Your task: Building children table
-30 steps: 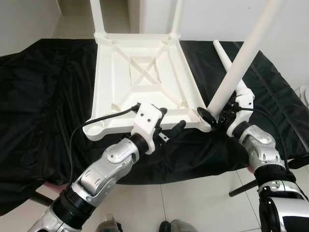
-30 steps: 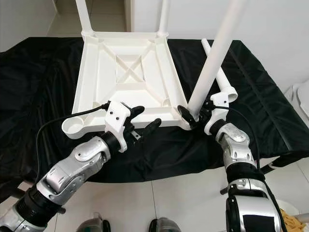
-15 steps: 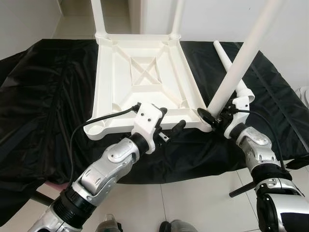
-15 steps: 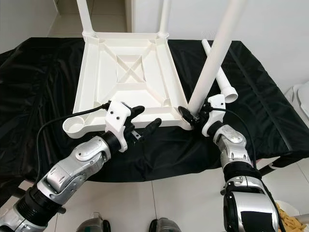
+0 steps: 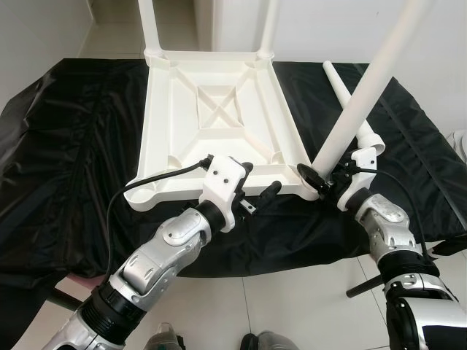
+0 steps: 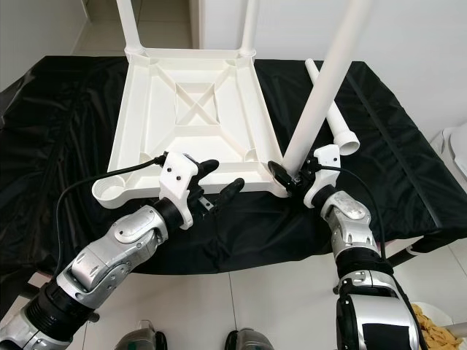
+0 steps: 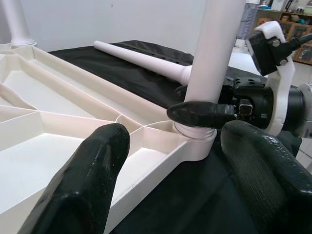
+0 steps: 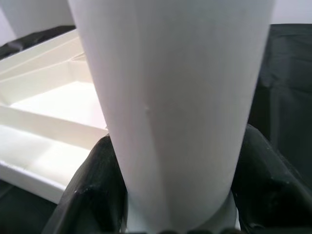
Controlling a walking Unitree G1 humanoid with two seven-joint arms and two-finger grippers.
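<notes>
Little has shifted: right gripper [image 5: 315, 178] fingers still clamp the white leg [image 5: 365, 95]; left gripper [image 5: 259, 191] fingers spread.

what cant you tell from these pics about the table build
- Whether the leg is fully seated in its corner socket: the right tool covers the joint.
- The leg's top: cut off by the eye views' upper edge.
- The far legs: likewise cut off.
</notes>
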